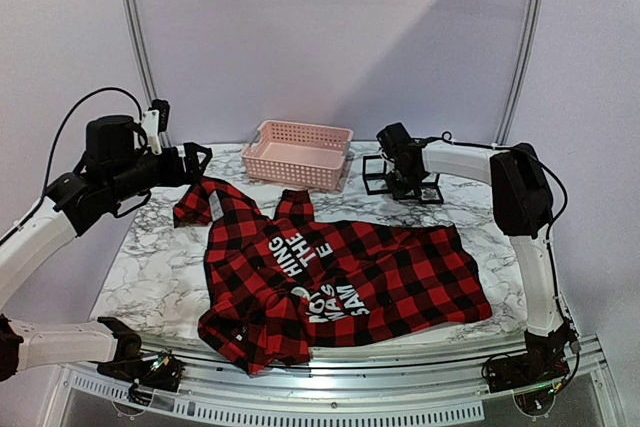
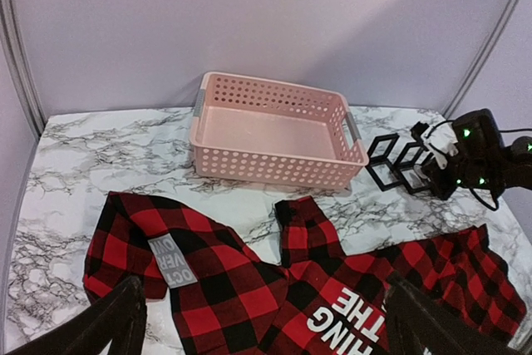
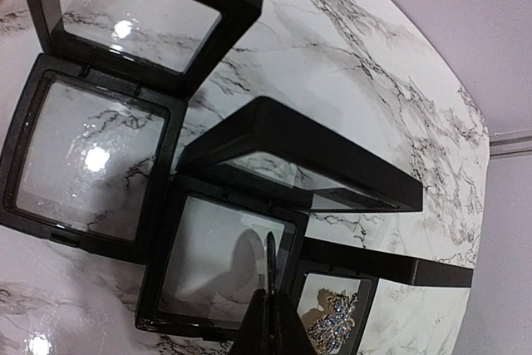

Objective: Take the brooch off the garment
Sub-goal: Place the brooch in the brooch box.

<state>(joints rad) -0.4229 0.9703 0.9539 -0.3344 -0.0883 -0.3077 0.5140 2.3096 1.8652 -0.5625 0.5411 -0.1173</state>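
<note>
The garment (image 1: 340, 277), a red-and-black plaid shirt with white lettering, lies spread across the marble table; its grey-labelled sleeve and part of its lettered body fill the bottom of the left wrist view. A sparkly silver-blue brooch (image 3: 332, 322) lies inside an open black display case (image 3: 337, 309), away from the shirt. My right gripper (image 3: 270, 301) is shut just left of it, over the middle case (image 3: 216, 247). A thin dark sliver sticks out from its tips; I cannot tell what it is. My left gripper (image 2: 266, 330) hangs open above the shirt's sleeve, holding nothing.
A pink perforated basket (image 1: 300, 152) stands at the back of the table behind the shirt. Three black hinged display cases (image 1: 400, 182) sit open at the back right. The table's curved edge runs close behind them.
</note>
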